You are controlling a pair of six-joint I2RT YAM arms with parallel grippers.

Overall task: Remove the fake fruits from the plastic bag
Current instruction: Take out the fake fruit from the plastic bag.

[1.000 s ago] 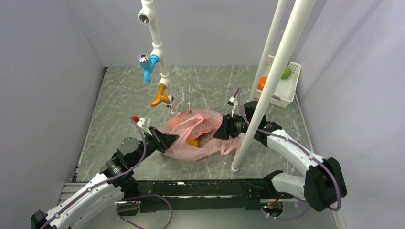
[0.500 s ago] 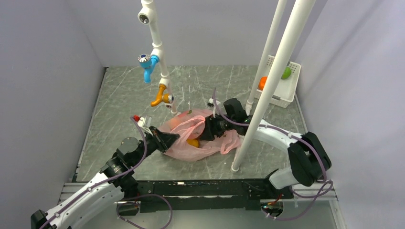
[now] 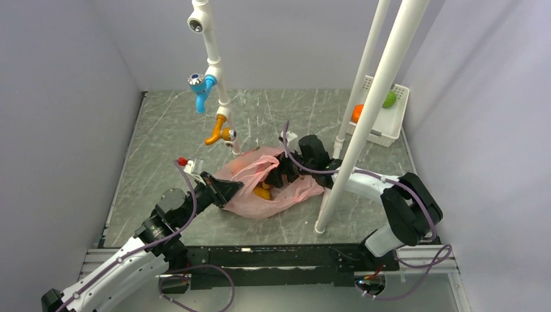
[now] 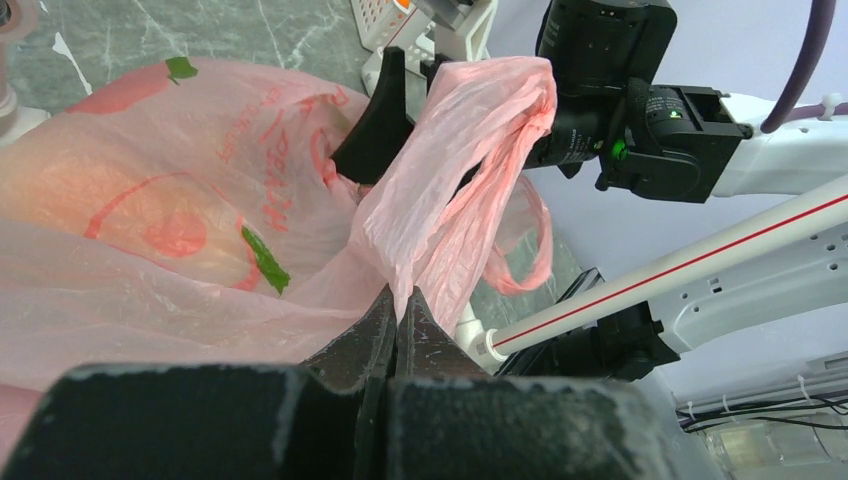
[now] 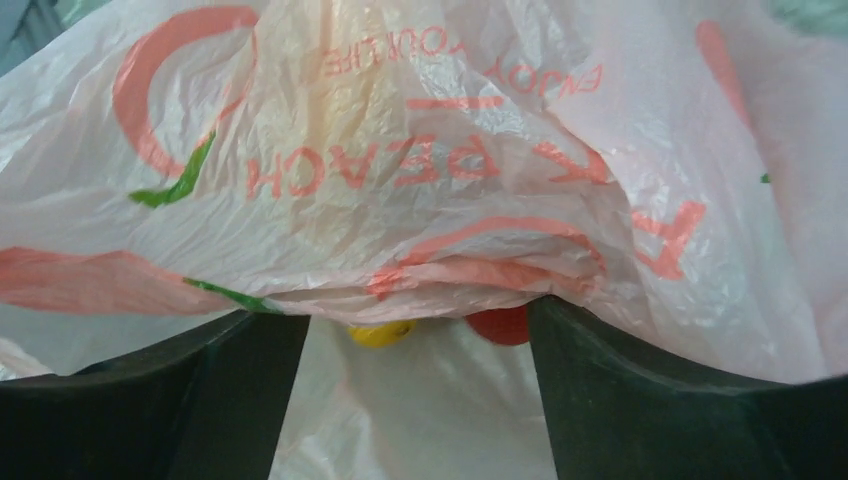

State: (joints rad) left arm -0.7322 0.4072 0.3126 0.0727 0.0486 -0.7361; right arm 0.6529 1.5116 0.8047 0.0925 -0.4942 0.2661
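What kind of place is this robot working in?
Likely a lab test booth, not a real kitchen: plain pale walls box in a grey marbled tabletop, a white pipe with blue and orange toy taps rises from it, and tall white poles stand on it.

Bright, even, diffuse light; soft faint shadows; wrist views sharp; the plastic bag [image 5: 420, 150] glows translucent.

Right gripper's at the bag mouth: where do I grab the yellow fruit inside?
Likely take the yellow fruit across its round middle, straight in through the mouth from the right gripper side. It lies low beneath the sagging upper layer of the plastic bag, so keep the open fingers under that film.
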